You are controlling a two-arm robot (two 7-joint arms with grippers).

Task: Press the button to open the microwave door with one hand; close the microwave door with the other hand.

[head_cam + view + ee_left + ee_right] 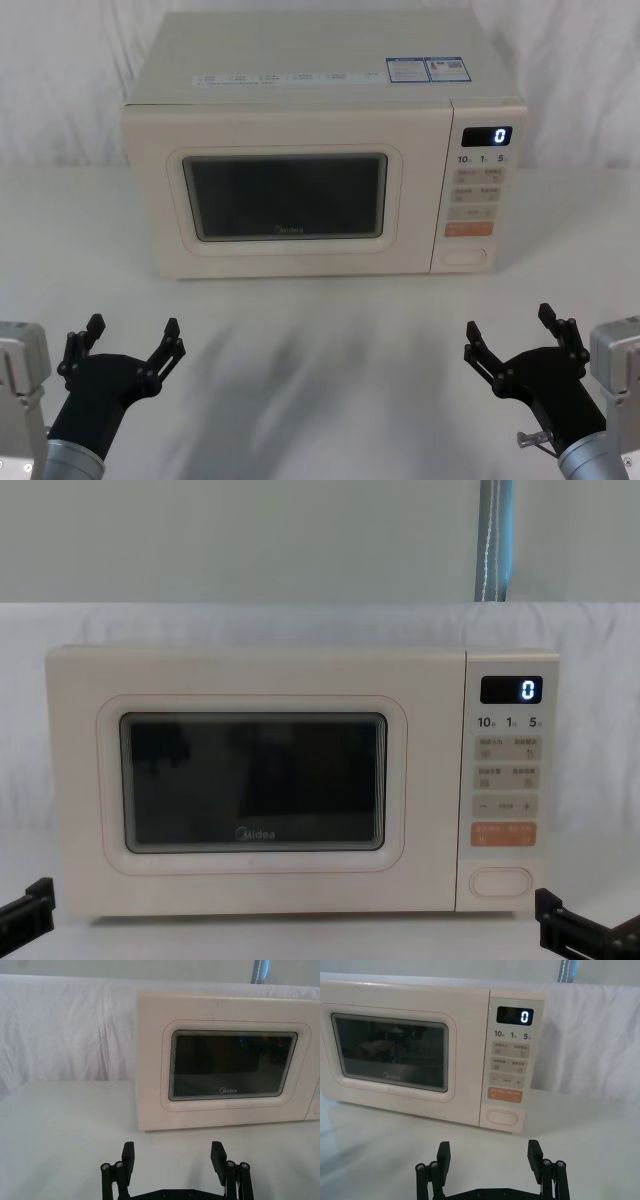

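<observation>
Your left black two-finger claw gripper (130, 338): low at the table's near left, fingers spread, holding nothing | your right black claw gripper (512, 330): near right, likewise spread and unloaded | cream boxy microwave (320, 100): centred beyond both, cream glass-windowed door (285, 197) shut | wide cream pill-shaped button (465, 256): bottom of keypad, untouched

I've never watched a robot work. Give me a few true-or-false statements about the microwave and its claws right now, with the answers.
1. The microwave door is shut. True.
2. The display reads 5. False: it shows 0.
3. The right gripper is pressing the button. False: it hovers over the table, short of the microwave.
4. The left gripper is open and holds nothing. True.
5. The button sits above the orange key. False: it sits below.
</observation>
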